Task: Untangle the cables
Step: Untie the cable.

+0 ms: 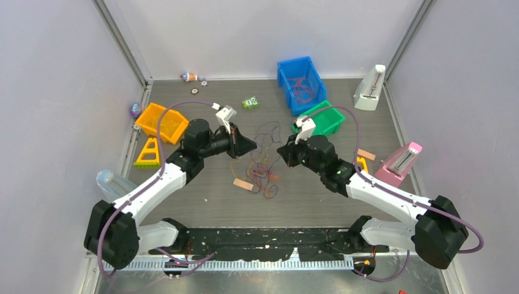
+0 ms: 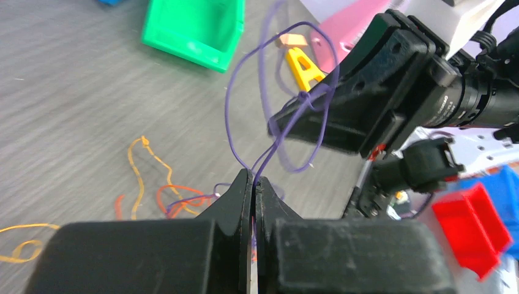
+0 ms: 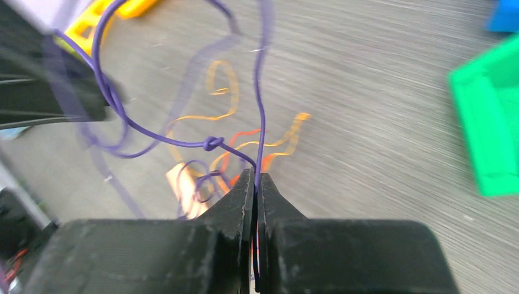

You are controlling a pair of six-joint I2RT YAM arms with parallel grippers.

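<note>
Purple cable (image 3: 211,144), knotted mid-span, is pinched by left claw (image 2: 253,179) and right claw (image 3: 255,177). Orange cables (image 2: 144,142) lie on table (image 2: 73,92), near the middle.

Two end effectors flank the cables (image 1: 262,174) at mid-worktop (image 1: 202,196).
The left end effector (image 1: 252,146) is left of them, the right end effector (image 1: 283,150) right; a block (image 1: 243,184) lies just before them.

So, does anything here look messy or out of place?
Yes: the purple cable, pinched by both the left gripper and right gripper, has a small knot in the span lifted between them. Below, orange and red cables lie in a loose jumble on the table.
</note>
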